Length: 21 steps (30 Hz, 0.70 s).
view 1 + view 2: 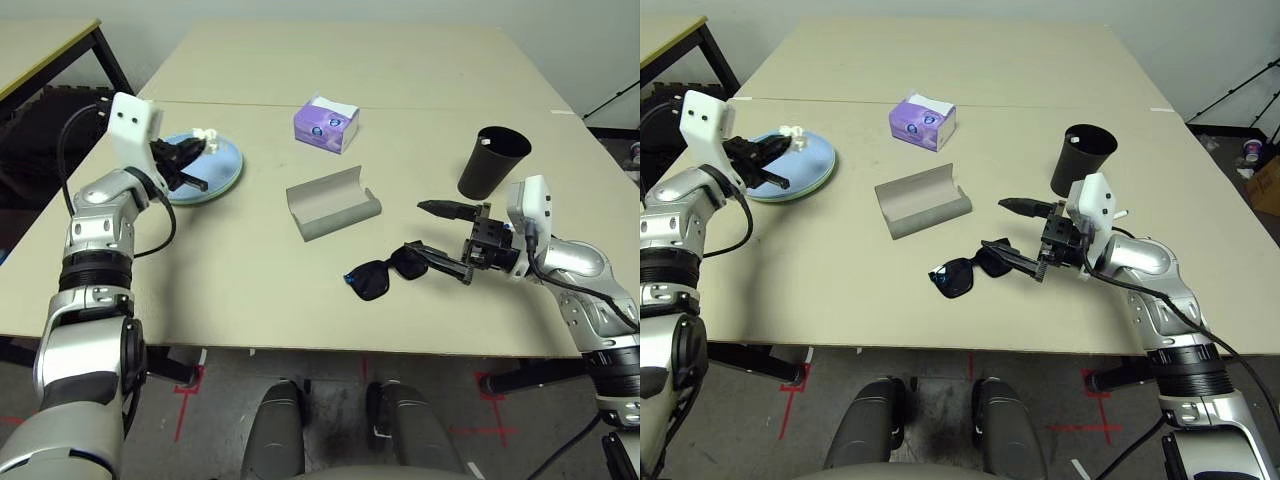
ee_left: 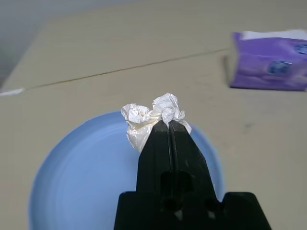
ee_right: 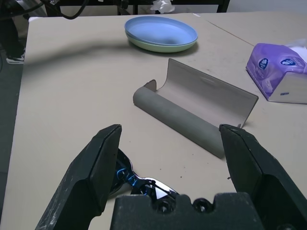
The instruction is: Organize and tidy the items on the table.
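- Head views: left gripper (image 1: 196, 160) is pinching the tissue (image 1: 206, 134) over the plates (image 1: 222, 172) at far left, fingers clamped tight on it. Tissue is looking light, soft and crushable, so a pinch anywhere on the wad should be enough.
- Right gripper (image 1: 1018, 236) is standing spread wide at the near right, holding nothing, its near finger just beside the sunglasses (image 1: 965, 272). Case (image 1: 923, 201) is lying open at mid-table; cup (image 1: 1081, 159) is standing upright at far right; purple tissue pack (image 1: 922, 122) is sitting beyond the case.
- Left wrist view: tissue (image 2: 152, 118) is bunching at the clenched fingertips (image 2: 169, 128), above the blue plate (image 2: 81, 177).
- Right wrist view: open fingers (image 3: 98, 158) are framing the case (image 3: 192, 112); sunglasses (image 3: 136, 181) are lying low between them. Glasses look stiff, slick and scratch-prone; the bridge or a temple arm seems the safest hold.
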Available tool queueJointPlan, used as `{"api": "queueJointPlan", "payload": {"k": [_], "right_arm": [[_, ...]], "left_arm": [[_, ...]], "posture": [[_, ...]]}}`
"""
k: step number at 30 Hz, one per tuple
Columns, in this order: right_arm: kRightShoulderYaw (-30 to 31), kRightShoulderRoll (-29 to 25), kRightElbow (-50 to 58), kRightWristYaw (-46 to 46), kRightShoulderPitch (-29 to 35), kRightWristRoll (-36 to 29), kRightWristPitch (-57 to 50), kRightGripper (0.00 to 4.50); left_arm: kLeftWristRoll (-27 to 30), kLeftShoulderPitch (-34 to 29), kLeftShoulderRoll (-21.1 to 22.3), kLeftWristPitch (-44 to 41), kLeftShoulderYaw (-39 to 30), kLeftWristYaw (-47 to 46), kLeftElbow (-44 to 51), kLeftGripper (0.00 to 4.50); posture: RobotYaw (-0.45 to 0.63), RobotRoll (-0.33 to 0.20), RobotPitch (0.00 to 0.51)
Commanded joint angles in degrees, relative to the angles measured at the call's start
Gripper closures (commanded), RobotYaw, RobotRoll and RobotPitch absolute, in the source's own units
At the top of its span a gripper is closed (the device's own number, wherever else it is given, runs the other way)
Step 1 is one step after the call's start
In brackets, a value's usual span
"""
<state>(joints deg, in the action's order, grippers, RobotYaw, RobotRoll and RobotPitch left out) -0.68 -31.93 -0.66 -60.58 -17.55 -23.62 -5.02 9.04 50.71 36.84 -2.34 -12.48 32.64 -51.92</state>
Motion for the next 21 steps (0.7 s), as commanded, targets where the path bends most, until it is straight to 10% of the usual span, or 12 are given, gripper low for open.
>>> {"api": "queueJointPlan", "payload": {"k": [1, 6, 17, 21], "right_arm": [[-0.1, -0.3, 0.1, -0.3, 0.2, 0.2, 0.1, 0.0], [-0.3, -0.6, 0.7, -0.2, 0.5, 0.0, -0.4, 0.0], [-0.6, -0.9, -0.1, -0.2, -0.1, 0.2, 0.0, 0.0], [-0.5, -0.8, -0.1, 0.1, -0.4, 0.2, -0.1, 0.0]], "left_arm": [[-0.4, 1.4, -0.4, 2.4, -0.5, -1.6, -3.8, 4.47], [-0.4, 1.9, -0.8, 3.8, -0.3, -1.5, -5.6, 4.09], [-0.6, 2.5, -0.8, 5.0, 0.5, -0.1, -5.5, 0.09], [-0.7, 2.7, -0.6, 5.1, 0.6, 0.7, -5.4, 0.02]], "posture": [[-0.02, 0.0, 0.104], [-0.03, 0.0, 0.102], [-0.02, 0.0, 0.094], [-0.02, 0.0, 0.094]]}}
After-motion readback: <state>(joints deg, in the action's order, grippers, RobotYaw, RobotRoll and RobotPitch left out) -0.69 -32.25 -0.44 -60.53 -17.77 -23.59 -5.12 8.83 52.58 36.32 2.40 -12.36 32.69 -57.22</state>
